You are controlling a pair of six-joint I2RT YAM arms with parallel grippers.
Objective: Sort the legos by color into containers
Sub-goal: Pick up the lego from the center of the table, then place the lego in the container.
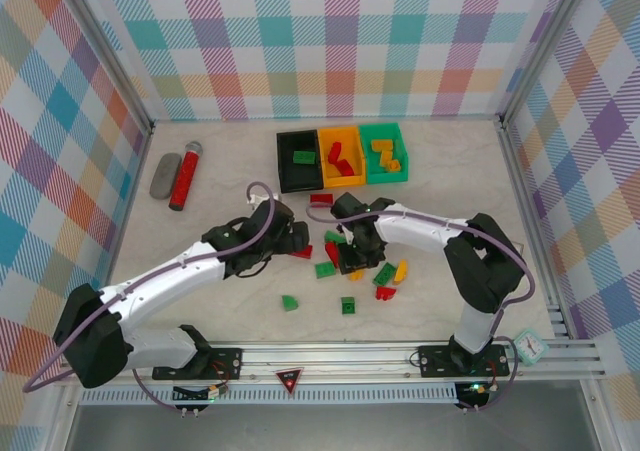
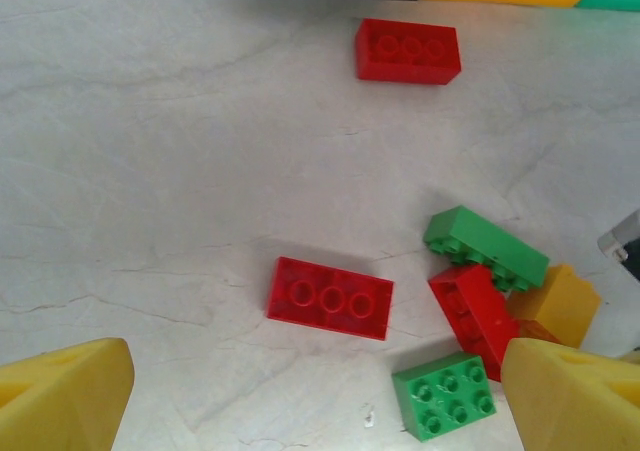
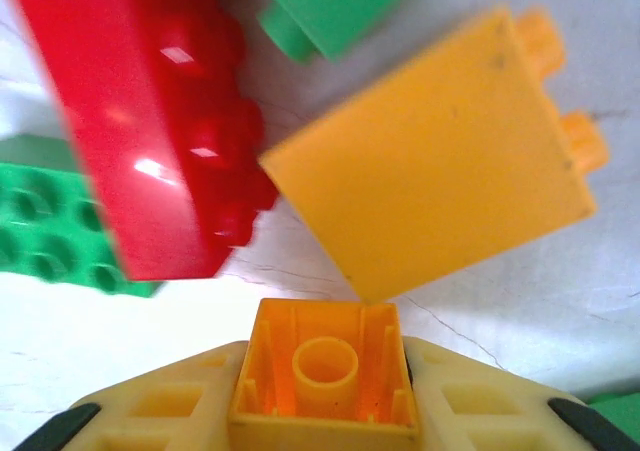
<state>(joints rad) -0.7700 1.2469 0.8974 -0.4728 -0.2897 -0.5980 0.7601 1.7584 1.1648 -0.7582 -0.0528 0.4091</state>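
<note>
- Three small open plastic bins sat side by side at the middle of the far edge of the pale desk: a black bin, an orange bin and a green bin.
- A green brick lay in the black bin, red bricks in the orange bin and yellow-orange bricks in the green bin. It looked like each colour had its own box.
- The loose legos lay in a little heap in the middle of the desk, between the two arms.
- The right end effector was down in that heap. It was closed on a small orange plastic brick, one finger on each side. Its hollow bottom faced the camera.
- A grip on both sides like that should keep the brick from slipping.
- Just past it lay a bigger orange plastic block and a long red plastic brick, very close together.
- I think the small orange brick belonged in the green bin, with the others of its colour.
- The left end effector hung over the desk, spread wide and holding nothing.
- A red plastic brick lay upside down on the desk between its yellow fingers. The wide gap was probably there so the fingers could go down on both sides of it.
</note>
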